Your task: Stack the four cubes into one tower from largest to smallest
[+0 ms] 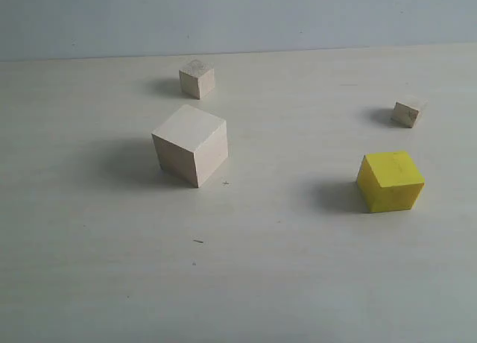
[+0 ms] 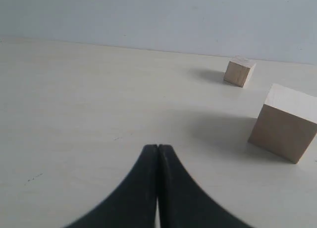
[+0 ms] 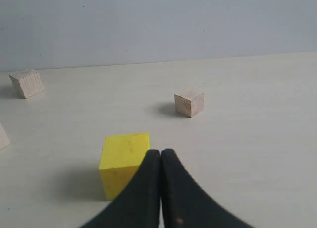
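Four cubes (image 1: 191, 144) on table (image 1: 246, 283), all well apart

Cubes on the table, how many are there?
4. The big pale cube sits left of middle, the smaller pale cube behind it, the yellow cube on the right, the tiny pale cube behind that. None looks hidden.

Shows right gripper (image 3: 160, 152), fingertips pressed together and empty, close before yellow cube (image 3: 121, 161). Beyond yellow cube, shows tiny wood cube (image 3: 189, 103); farther off, small wood cube (image 3: 26, 83).
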### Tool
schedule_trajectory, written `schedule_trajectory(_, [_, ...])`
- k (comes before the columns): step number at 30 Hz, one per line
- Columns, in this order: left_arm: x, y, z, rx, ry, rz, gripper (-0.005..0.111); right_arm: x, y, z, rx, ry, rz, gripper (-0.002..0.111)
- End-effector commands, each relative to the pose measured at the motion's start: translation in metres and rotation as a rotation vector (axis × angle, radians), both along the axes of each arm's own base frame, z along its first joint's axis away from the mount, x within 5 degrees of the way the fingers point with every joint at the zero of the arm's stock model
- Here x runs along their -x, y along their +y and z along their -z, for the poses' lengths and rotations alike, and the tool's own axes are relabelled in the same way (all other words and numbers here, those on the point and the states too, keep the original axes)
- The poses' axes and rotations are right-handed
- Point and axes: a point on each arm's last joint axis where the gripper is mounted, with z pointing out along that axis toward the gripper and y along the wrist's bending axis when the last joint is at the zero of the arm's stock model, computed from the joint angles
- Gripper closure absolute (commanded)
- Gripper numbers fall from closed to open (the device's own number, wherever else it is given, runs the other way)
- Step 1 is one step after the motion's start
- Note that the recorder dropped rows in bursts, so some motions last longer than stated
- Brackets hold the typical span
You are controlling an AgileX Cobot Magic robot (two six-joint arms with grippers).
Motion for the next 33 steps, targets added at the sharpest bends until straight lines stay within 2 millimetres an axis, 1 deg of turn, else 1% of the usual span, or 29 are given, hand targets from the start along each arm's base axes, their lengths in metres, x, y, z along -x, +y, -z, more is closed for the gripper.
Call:
schedule_trajectory(1, [0.0, 0.0, -0.001, -0.002, -0.014, -0.001, 0.107, 0.0, 0.0, 0.0, 0.001, -0.013, -0.002, 0.108])
schedule_trajectory(12, [0.001, 0.0, 0.001, -0.007, 0.006, 0.0, 0.107, 0.0, 0.0, 0.0, 0.001, -0.013, -0.002, 0.108])
schedule_trajectory(16, [0.002, 0.0, -0.011, -0.005, -0.015, 0.0, 0.107, 0.0, 0.0, 0.0, 0.001, -0.013, -0.002, 0.108])
schedule_trajectory(20, [-0.001, 0.0, -0.022, -0.006, -0.004, 0.0, 0.107, 0.0, 0.0, 0.0, -0.001, -0.013, -0.002, 0.108])
schedule_trajectory(28, [-0.011, -0.001, -0.049, -0.01, 0.03, 0.004, 0.107, 0.0, 0.0, 0.0, 0.002, -0.013, -0.003, 0.108])
schedule_trajectory(33, [-0.02, -0.005, -0.064, -0.013, 0.052, 0.044, 0.107, 0.0, 0.0, 0.0, -0.001, -0.013, -0.002, 0.108])
